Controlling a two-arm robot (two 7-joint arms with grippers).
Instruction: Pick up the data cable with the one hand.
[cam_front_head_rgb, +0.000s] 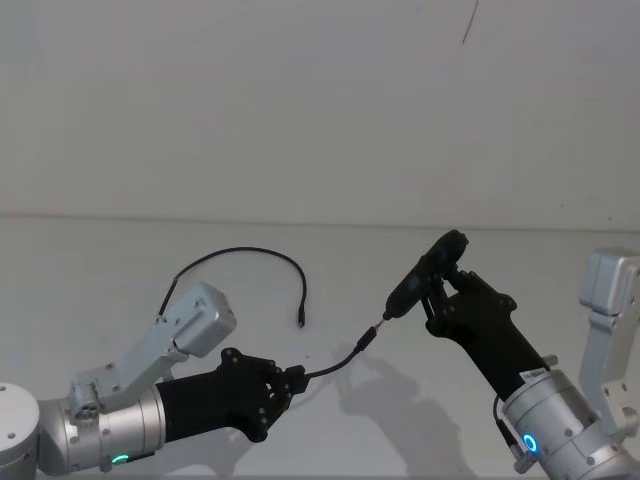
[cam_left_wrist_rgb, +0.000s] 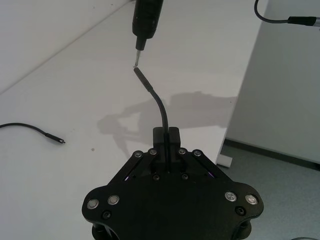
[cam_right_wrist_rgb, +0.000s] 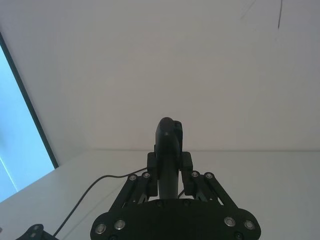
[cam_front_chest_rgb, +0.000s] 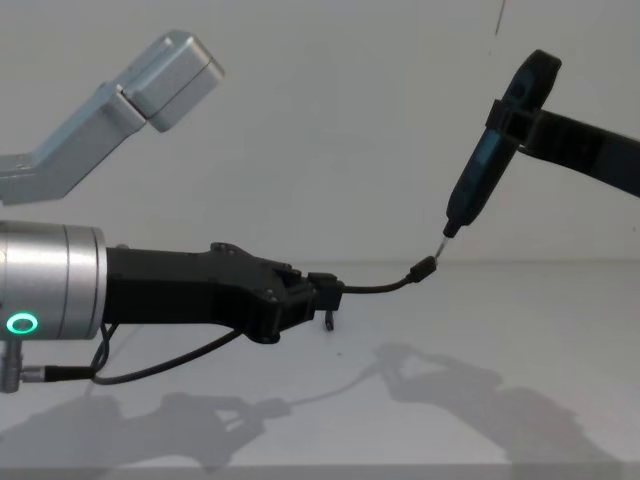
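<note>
L claw (cam_front_head_rgb: 297, 379) on the silver arm w/ green ring: clenched on the data cable (cam_front_head_rgb: 262, 254), gripping it a short way behind 1 plug (cam_front_head_rgb: 366, 339). Claw is raised above the white counter (cam_front_head_rgb: 120, 260), pointing toward the robot's right. From the fingers (cam_left_wrist_rgb: 167, 136) the cable stub curves up and forward, plug end free in air. Remaining cable length runs back past the L arm, arcs over the counter, and ends in the 2nd plug (cam_front_head_rgb: 300, 321), which lies on the counter near the claw.

R claw (cam_front_head_rgb: 438, 290): clenched on a black pen-like tool (cam_front_head_rgb: 420, 278), held tilted, tip down. Tool tip (cam_front_head_rgb: 381, 318) sits just beside the raised plug; contact cannot be confirmed. Chest view: tool tip (cam_front_chest_rgb: 443, 240) just above plug (cam_front_chest_rgb: 424, 269).
</note>
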